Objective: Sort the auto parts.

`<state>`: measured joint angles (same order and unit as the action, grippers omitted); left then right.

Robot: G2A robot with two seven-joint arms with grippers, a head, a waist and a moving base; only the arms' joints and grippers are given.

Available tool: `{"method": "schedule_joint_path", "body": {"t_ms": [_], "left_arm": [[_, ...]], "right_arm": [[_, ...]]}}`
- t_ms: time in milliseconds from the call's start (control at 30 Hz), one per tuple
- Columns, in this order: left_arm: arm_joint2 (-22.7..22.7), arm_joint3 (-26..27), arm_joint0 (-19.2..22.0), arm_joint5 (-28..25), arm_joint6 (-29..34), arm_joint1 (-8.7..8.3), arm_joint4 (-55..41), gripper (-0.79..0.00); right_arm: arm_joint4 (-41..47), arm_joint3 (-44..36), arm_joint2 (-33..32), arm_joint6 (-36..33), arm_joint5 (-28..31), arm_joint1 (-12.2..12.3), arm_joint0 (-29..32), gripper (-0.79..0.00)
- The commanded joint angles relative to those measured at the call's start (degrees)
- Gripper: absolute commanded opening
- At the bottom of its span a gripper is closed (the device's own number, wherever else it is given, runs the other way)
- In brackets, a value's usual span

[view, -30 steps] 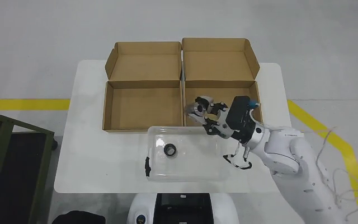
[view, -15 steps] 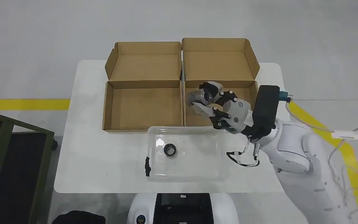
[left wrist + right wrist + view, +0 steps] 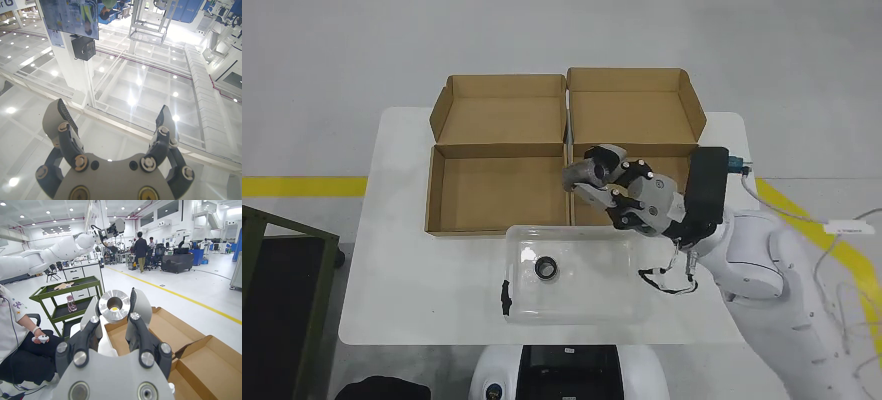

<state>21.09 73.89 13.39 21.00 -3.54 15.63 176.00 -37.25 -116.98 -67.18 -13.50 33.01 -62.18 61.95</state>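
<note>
Auto parts barely sorted, seemingly. Points left hand (image 3: 112,104), spread wide, at ceiling (image 3: 141,75). Shows left box (image 3: 497,190) bare. Leaves black ring (image 3: 545,267) in clear bin (image 3: 592,298) on counter (image 3: 402,260). Clamps right hand (image 3: 594,180) on silver bushing (image 3: 114,306) above left edge of right box (image 3: 662,165); not yet dropped.

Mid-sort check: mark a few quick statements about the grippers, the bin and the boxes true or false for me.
1. The right gripper grips a silver metal part. True.
2. The left gripper is shut on a part. False: it is open, with nothing between its fingers.
3. A black ring lies in the clear bin. True.
4. The cardboard boxes are closed. False: both stand open on the table.
</note>
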Motion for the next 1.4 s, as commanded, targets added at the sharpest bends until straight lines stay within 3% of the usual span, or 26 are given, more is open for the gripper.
{"method": "schedule_joint_path", "body": {"t_ms": [0,800,1367], "left_arm": [[0.0,0.0,0.0,0.0,0.0,0.0,0.0,0.0],[0.0,0.0,0.0,0.0,0.0,0.0,0.0,0.0],[0.0,0.0,0.0,0.0,0.0,0.0,0.0,0.0]], "right_arm": [[-0.4,0.7,1.6,-0.3,-0.1,-0.2,-0.5,-0.785],[-15.4,16.6,17.6,-7.9,-5.6,-3.8,-8.5,-0.785],[-23.9,29.0,27.5,-10.1,-10.0,-8.6,-18.4,-0.785]]}}
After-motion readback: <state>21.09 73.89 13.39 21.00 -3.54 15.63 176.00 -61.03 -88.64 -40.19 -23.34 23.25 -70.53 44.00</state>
